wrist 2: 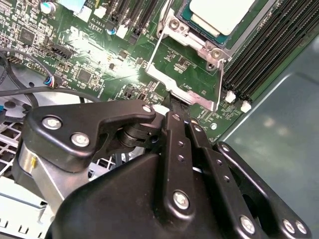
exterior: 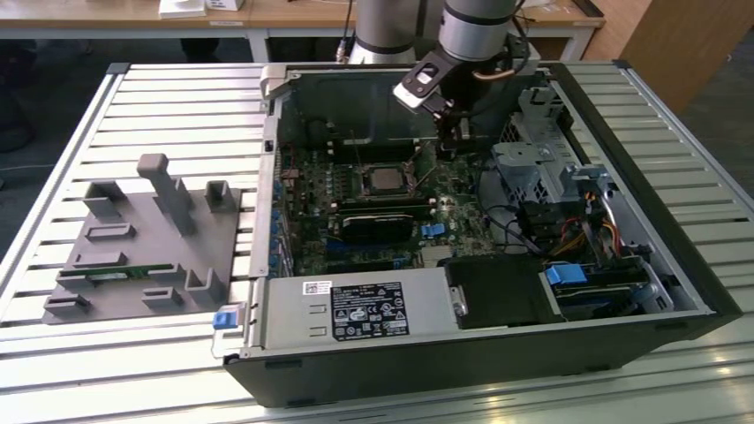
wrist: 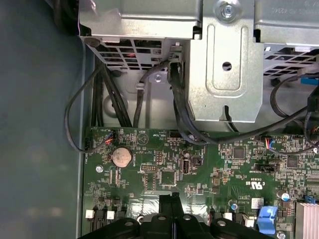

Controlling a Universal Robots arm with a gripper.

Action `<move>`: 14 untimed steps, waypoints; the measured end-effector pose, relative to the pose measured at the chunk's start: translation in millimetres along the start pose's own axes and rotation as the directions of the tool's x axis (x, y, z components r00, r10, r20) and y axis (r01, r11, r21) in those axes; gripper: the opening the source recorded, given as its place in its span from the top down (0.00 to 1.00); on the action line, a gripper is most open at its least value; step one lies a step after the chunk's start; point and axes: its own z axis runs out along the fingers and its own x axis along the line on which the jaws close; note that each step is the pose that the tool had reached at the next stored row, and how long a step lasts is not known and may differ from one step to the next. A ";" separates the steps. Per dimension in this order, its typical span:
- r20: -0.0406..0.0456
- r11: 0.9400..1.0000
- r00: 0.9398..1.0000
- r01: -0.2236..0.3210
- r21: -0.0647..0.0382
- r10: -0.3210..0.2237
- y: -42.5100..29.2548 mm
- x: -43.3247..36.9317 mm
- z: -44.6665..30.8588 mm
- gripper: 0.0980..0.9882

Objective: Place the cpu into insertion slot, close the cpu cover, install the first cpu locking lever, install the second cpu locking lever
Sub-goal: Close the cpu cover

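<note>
The cpu (exterior: pixel 383 179) lies flat in the insertion slot (exterior: pixel 360 181) on the green board, and its silver top (wrist 2: pixel 222 12) also appears in the second wrist view. The cpu cover (wrist 2: pixel 159 77) is swung open beside the slot, with green board visible through its square window. My gripper (wrist 2: pixel 178 102) is shut, its black fingertips pressed together and resting against the cover's free edge. The thin plate is not pinched between them. In the exterior view the gripper (exterior: pixel 446 148) hangs just to the right of the slot. The first wrist view shows the gripper (wrist: pixel 172 196) above the board.
The open computer case stands on a slatted table. A power supply box (exterior: pixel 353 309) sits at the front, and a metal drive cage (exterior: pixel 531 168) with cables (wrist: pixel 149 99) is close beside the arm. Long memory slots (wrist 2: pixel 259 59) flank the socket. A grey fixture (exterior: pixel 141 238) is at the exterior view's left.
</note>
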 end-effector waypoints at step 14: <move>0.000 1.000 1.000 0.000 0.000 0.000 -3.5 0.1 0.0 0.99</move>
